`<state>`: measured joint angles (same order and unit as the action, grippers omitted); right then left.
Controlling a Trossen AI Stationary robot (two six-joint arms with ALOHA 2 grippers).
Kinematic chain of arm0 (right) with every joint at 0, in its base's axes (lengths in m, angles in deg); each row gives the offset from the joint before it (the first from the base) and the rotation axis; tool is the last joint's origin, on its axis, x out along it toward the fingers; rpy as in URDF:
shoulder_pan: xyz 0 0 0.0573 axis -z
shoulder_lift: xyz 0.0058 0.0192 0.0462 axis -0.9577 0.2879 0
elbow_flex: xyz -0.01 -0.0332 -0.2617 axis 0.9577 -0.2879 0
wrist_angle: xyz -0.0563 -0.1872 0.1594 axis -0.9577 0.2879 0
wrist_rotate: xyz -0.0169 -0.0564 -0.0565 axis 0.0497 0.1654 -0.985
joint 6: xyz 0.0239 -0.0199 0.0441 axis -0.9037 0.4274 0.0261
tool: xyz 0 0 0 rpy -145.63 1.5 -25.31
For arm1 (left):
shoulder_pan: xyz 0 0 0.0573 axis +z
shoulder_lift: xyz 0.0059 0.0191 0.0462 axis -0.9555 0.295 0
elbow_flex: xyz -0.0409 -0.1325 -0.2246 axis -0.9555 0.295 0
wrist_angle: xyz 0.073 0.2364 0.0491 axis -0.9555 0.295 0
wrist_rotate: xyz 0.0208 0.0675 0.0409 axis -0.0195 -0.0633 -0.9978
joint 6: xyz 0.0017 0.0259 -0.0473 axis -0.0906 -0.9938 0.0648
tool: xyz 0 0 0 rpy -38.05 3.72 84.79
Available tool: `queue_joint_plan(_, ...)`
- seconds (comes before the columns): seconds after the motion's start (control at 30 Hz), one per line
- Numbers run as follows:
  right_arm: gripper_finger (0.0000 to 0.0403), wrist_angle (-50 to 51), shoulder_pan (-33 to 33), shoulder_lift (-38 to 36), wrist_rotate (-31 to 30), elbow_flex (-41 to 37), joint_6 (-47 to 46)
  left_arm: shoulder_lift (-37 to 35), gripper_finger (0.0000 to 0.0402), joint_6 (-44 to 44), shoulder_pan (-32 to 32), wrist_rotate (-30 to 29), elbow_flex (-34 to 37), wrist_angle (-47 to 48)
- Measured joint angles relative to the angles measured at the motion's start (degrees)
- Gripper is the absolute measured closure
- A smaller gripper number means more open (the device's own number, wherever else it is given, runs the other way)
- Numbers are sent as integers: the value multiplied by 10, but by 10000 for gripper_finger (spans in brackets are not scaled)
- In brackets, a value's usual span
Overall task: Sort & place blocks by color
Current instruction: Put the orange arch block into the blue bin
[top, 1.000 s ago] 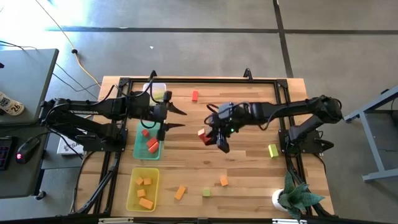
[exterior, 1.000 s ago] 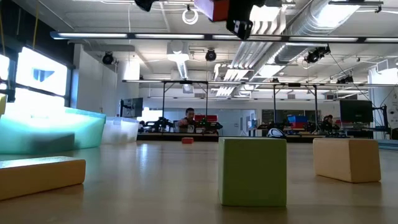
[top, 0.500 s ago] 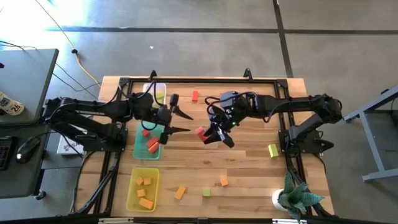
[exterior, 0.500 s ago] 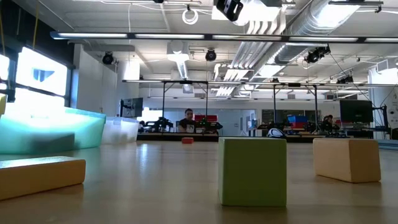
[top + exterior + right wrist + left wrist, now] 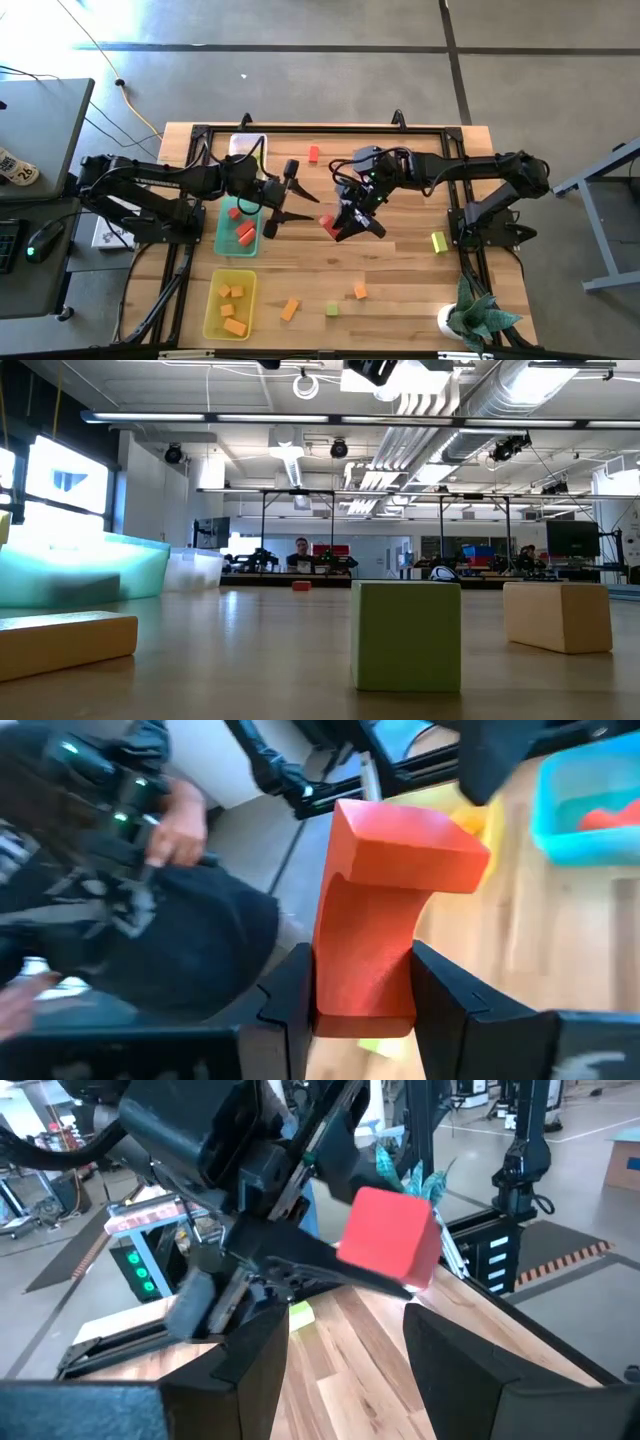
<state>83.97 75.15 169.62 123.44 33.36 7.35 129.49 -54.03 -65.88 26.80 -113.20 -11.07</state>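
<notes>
Left claw (image 5: 291, 194) has slid out from the green tray (image 5: 225, 241), jaws wide and empty, toward right claw (image 5: 345, 221), clamped on small red cube (image 5: 328, 223) above mid-counter (image 5: 400, 260). Handover: close squarely on cube before releasing.

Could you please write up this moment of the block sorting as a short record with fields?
right gripper: above mid-table, shut on a red block
left gripper: open, facing the red block, close beside it
green tray: holds red blocks
yellow tray: holds orange blocks
clear tray: at the table's far edge, a yellow-green piece inside
loose on table: small red block, yellow-green block, two orange blocks, small green block
</notes>
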Motion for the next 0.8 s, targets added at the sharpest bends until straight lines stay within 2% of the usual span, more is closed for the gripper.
queue_joint_plan(0.3, 297, -6, 27, 45, 38, 0, -82, 18, 216, 1, 0, 22, 0, 3)
queue_joint_plan(0.5, 297, -8, 27, 71, 81, 0, -96, 24, 216, 5, 0, 44, 0, 13)
queue_joint_plan(0.8, 297, -41, 27, 74, 82, -1, -101, 33, 216, 27, -8, 55, 0, 32)
